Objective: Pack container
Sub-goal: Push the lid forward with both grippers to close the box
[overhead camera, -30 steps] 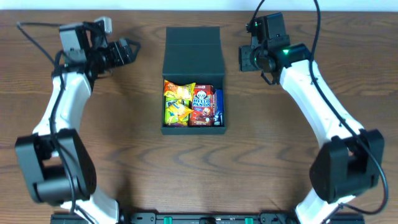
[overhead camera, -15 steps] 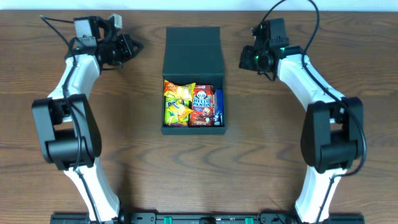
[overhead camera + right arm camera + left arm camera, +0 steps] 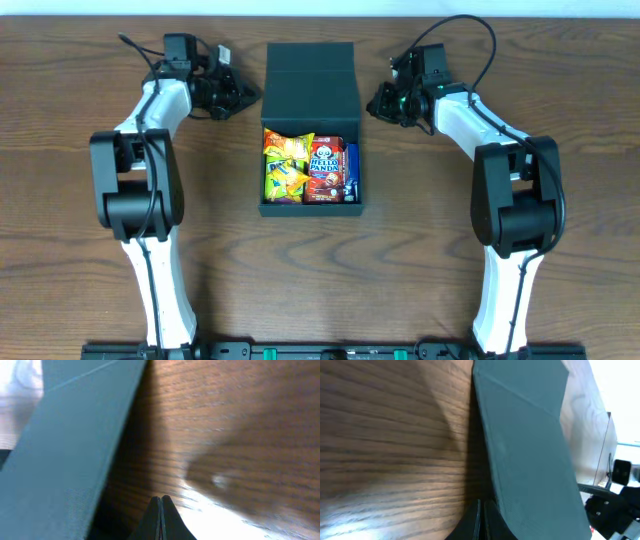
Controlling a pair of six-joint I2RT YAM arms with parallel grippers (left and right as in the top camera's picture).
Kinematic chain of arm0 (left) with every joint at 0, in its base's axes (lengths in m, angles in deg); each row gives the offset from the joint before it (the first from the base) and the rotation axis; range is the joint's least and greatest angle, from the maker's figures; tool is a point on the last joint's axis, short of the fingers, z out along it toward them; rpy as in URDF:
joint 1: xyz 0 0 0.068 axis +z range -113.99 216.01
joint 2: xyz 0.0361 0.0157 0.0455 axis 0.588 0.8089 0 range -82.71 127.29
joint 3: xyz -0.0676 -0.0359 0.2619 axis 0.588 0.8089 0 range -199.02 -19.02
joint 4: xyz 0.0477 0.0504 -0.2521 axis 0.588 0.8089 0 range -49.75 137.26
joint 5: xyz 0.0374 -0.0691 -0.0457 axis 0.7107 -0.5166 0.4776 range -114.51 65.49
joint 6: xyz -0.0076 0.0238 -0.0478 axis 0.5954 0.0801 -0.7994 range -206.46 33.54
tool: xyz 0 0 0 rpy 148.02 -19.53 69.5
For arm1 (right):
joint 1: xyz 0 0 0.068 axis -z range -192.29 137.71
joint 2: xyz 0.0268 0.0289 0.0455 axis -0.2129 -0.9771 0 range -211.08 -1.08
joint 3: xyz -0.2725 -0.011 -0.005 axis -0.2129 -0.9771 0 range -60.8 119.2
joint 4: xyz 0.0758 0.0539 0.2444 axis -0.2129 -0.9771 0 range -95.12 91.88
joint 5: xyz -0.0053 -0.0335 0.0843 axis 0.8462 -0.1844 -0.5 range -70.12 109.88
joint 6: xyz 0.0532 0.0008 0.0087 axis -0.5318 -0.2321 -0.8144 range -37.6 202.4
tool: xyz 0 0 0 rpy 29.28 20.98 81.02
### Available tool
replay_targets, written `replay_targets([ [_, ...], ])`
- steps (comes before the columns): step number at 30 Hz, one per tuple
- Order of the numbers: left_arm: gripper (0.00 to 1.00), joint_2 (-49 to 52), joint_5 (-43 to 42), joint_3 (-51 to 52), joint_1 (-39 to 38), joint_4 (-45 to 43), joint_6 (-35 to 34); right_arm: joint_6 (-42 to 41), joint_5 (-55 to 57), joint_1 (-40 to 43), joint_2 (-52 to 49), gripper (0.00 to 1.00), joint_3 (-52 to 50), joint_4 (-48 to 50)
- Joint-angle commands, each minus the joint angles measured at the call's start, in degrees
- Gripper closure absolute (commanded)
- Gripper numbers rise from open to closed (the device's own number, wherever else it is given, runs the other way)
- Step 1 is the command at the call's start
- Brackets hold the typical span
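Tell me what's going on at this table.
Two robot arms are packing a black container. It already holds a yellow packet, a red Hello Panda box and a blue packet. Its flap lid lies folded back, open, at the far side. The left gripper and right gripper are both shut and empty, low on either side of the lid, near its edges. Closing the lid looks like what is left.

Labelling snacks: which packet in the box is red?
The Hello Panda packet, the middle one; yellow packets on its left, blue one on its right.
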Motion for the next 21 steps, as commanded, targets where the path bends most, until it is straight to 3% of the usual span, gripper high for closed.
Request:
replay_targets([
  [1, 0.94, 1.33, -0.52, -1.73, -0.98, 0.87, 0.28, -2.62, -1.57, 0.46, -1.36, 0.99, -0.13, 0.33],
  [16, 0.94, 1.36, 0.37, -1.84, -3.17, 1.51, 0.48, -5.27, -8.04, -0.09, -3.08, 0.99, -0.11, 6.95],
  [21, 0.94, 1.33, -4.79, -1.86, -3.15, -1.44, 1.86, -5.29, -14.40, -0.13, -3.08, 0.99, -0.11, 12.96],
])
